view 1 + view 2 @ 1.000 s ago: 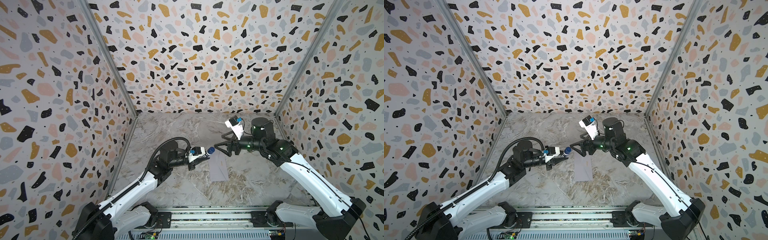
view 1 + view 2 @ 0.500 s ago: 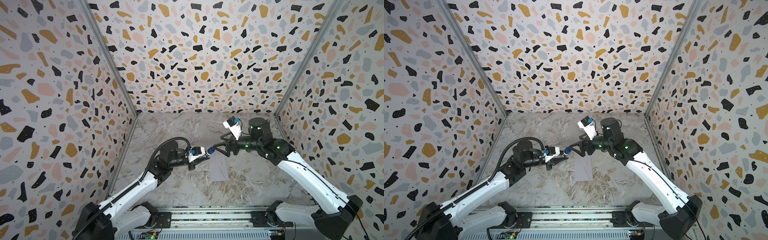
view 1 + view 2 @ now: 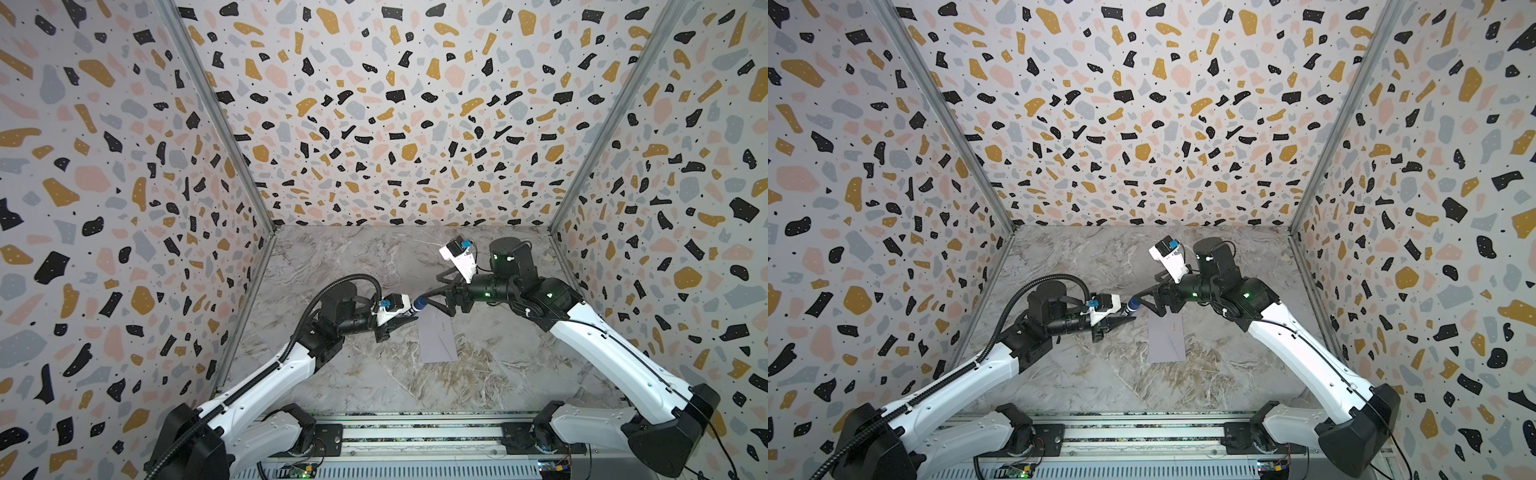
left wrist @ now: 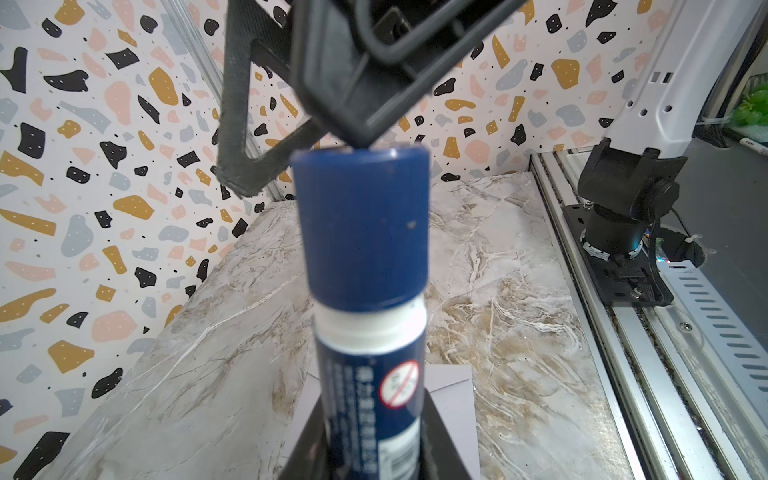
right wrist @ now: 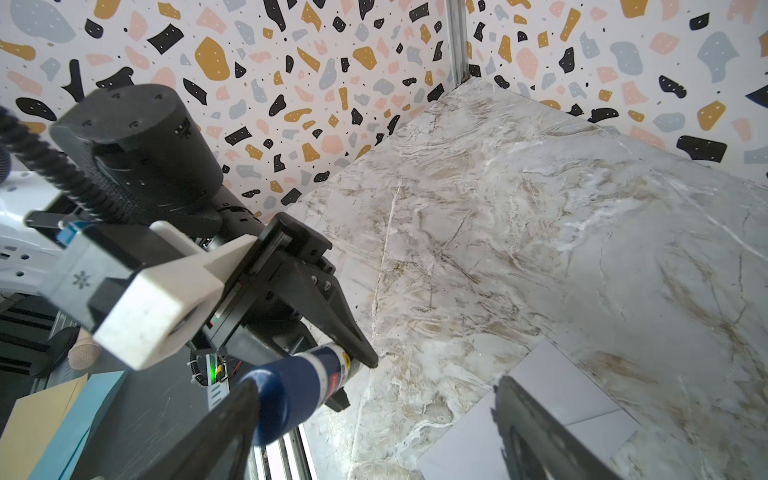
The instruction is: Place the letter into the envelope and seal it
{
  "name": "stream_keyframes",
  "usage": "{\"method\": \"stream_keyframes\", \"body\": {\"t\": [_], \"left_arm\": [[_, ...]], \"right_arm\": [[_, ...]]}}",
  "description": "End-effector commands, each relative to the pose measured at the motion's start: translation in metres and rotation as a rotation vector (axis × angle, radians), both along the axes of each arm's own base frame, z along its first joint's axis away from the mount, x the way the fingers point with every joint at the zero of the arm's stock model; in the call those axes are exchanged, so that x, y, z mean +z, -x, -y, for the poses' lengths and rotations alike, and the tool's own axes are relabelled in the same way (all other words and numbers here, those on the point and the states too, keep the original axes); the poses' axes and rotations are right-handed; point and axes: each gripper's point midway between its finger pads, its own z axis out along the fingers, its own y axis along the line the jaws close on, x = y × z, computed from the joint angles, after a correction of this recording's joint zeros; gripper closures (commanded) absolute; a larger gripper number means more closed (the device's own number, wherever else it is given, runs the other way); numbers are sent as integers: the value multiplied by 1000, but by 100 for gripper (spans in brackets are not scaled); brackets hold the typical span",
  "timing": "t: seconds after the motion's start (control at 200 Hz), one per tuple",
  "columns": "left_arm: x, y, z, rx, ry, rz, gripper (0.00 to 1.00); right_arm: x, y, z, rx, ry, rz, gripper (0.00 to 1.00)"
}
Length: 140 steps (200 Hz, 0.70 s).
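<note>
The left gripper (image 3: 405,320), just left of centre in both top views, was closed narrowly on the body of a glue stick (image 3: 417,305). The stick's blue cap (image 4: 365,232) pointed toward the right gripper (image 3: 430,301). That gripper's jaws were spread wide and held nothing, and one finger (image 5: 232,419) was right beside the cap. The envelope (image 3: 438,343) lay flat on the marble table (image 3: 353,257), at centre frame just below both grippers.
</note>
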Motion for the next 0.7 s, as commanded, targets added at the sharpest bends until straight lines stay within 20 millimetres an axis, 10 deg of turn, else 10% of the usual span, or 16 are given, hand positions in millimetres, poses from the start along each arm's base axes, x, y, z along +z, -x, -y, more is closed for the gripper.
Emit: {"method": "stream_keyframes", "body": {"t": [0.0, 0.696], "left_arm": [[47, -1, 4, -15, 104, 139, 100], [69, 4, -2, 6, 193, 205, 100]], "right_arm": [[-36, 5, 2, 4, 88, -73, 11], [-82, 15, 2, 28, 136, -192, 12]]}}
